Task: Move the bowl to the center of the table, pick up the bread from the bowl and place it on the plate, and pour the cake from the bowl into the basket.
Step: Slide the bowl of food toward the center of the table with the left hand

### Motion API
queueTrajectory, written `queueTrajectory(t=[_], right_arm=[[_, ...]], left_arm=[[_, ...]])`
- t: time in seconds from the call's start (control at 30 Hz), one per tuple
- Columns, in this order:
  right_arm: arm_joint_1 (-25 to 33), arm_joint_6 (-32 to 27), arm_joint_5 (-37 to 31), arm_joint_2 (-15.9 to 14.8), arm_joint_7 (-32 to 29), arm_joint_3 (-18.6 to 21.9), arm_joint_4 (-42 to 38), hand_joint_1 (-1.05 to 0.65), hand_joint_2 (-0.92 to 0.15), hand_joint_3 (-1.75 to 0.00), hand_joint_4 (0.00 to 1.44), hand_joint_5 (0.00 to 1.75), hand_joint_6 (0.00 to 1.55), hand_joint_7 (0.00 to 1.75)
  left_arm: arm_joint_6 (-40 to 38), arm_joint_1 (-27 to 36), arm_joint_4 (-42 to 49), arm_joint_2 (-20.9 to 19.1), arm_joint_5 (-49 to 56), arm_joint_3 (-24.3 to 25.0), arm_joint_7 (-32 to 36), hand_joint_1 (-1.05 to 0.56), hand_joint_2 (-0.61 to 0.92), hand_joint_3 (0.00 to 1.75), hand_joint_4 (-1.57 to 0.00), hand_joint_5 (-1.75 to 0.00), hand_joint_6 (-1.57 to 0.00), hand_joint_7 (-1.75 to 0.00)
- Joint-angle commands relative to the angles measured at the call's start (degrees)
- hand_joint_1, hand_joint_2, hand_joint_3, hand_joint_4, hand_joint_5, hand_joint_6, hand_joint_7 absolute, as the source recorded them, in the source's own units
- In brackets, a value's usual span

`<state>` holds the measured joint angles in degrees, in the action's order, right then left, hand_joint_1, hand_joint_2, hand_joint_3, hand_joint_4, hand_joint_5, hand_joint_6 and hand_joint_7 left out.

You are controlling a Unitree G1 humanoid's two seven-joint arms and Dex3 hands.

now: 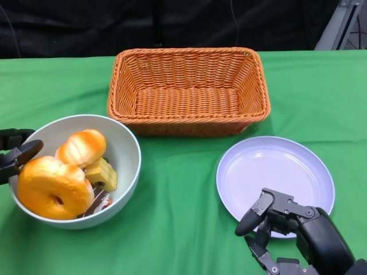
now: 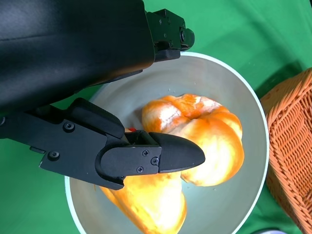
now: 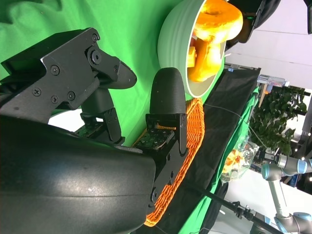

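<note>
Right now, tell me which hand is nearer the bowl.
Left. The left hand is at the bowl's rim on its left side. The right hand is far across the table, over the plate's near edge.

A green cloth (image 1: 183,229) covers the table, black curtain (image 1: 86,26) hangs behind its far edge, and the right wrist view shows a leafy plant (image 3: 280,114), a pale wall (image 3: 282,48) and another robot arm (image 3: 282,195) beyond.
</note>
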<state>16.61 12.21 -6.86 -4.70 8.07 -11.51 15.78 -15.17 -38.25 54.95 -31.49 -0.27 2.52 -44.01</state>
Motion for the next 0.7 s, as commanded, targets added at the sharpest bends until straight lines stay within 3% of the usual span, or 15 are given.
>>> queueTrajectory(t=[0.03,0.7], right_arm=[[-0.23,-0.08,0.33,-0.13,-0.29,0.24,0.37,0.09,-0.53,-0.99,0.73,1.67,0.67,1.32],[-0.24,-1.17,0.00,0.04,-0.72,-0.19,1.06,0.09,-0.54,-0.98,0.73,1.68,0.67,1.32]], left_arm=[[-1.84,1.11,-1.63,-0.21,-0.91,-0.10,-1.46,-0.76,0.92,0.51,0.00,0.00,0.00,0.00],[-16.60,2.99,-7.47,0.25,-8.23,1.54,-5.30,-0.73,0.92,0.40,0.00,0.00,0.00,0.00]])
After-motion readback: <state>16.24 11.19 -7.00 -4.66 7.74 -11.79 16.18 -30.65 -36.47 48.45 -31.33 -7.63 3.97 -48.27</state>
